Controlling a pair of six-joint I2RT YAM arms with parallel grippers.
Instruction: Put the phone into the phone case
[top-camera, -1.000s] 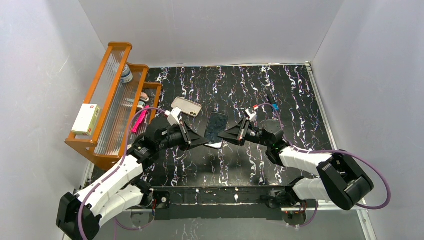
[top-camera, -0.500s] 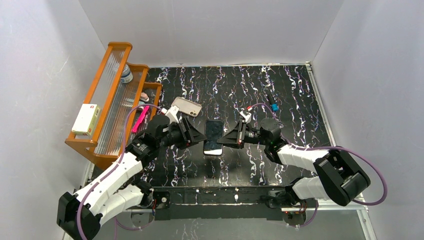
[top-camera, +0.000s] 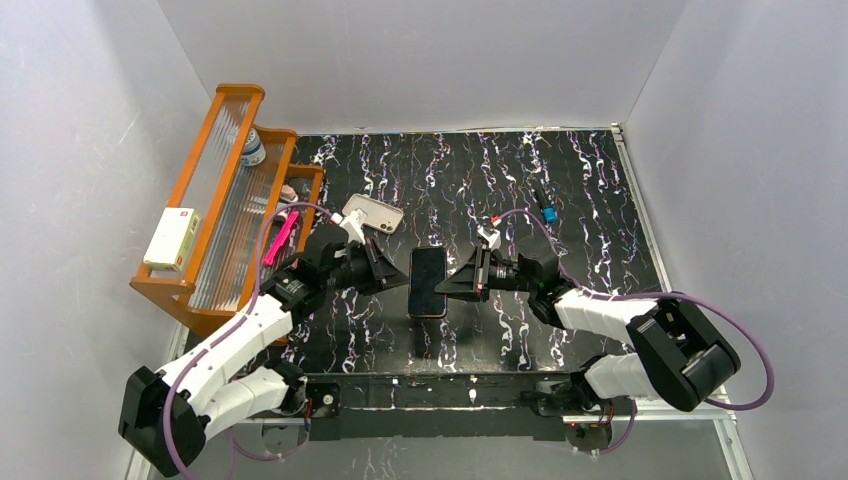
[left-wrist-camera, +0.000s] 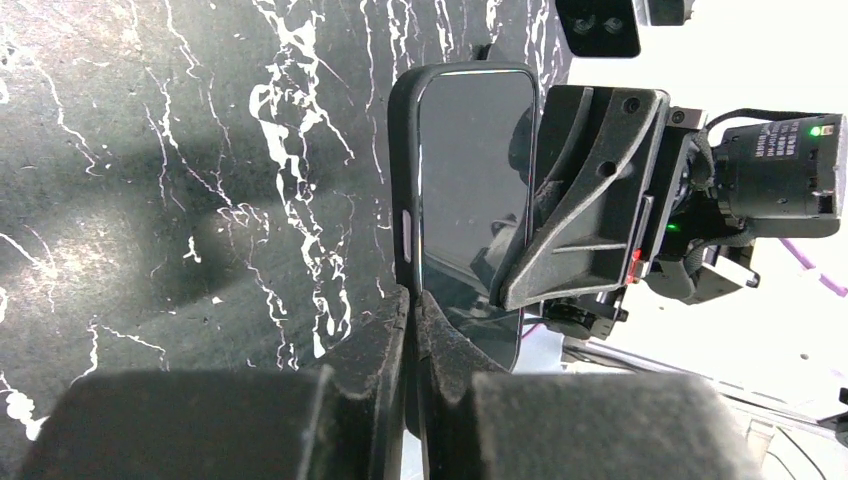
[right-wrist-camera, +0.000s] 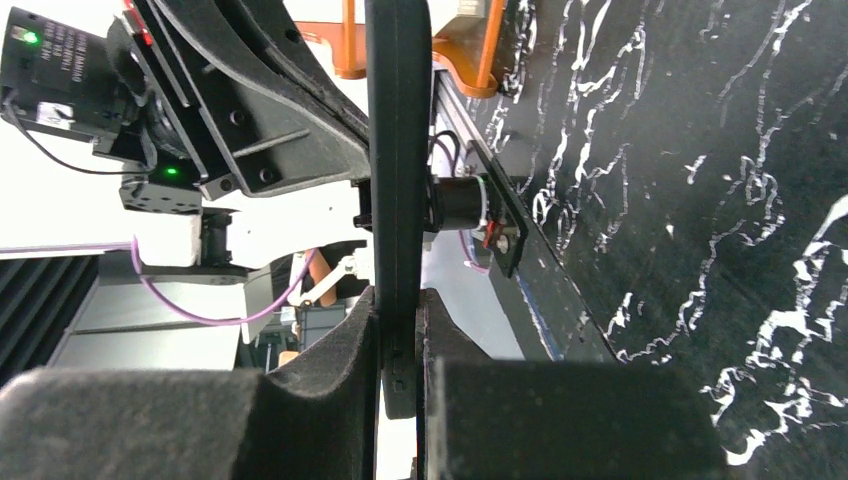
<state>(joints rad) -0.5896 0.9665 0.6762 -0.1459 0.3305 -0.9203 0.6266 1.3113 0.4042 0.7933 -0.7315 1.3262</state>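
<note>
Phone: a dark-screened smartphone (top-camera: 428, 281), face up and level in the top view, on the arm-base side of the phone case (top-camera: 373, 212) and slightly to its right.
Height: it seems to hang well above the table (top-camera: 580, 180), though the top view does not settle that.
Left claw (top-camera: 400, 277): clenched on the phone's left long edge; its wrist view shows both fingers (left-wrist-camera: 385, 340) pinching that edge near the side button.
Right claw (top-camera: 452, 282): clamped on the opposite long edge, facing the left claw; its wrist view shows the phone edge-on between the two pads (right-wrist-camera: 340, 350).
Phone case, state: pale shell lying flat on the table, apart from the phone and both claws, with the left arm's wrist just beside it.
Rack: an orange wooden shelf (top-camera: 215, 150) just left of the phone case, carrying a white box (top-camera: 171, 238).
Small blue item (top-camera: 549, 214): on the table well right of the phone case; too small to name.
</note>
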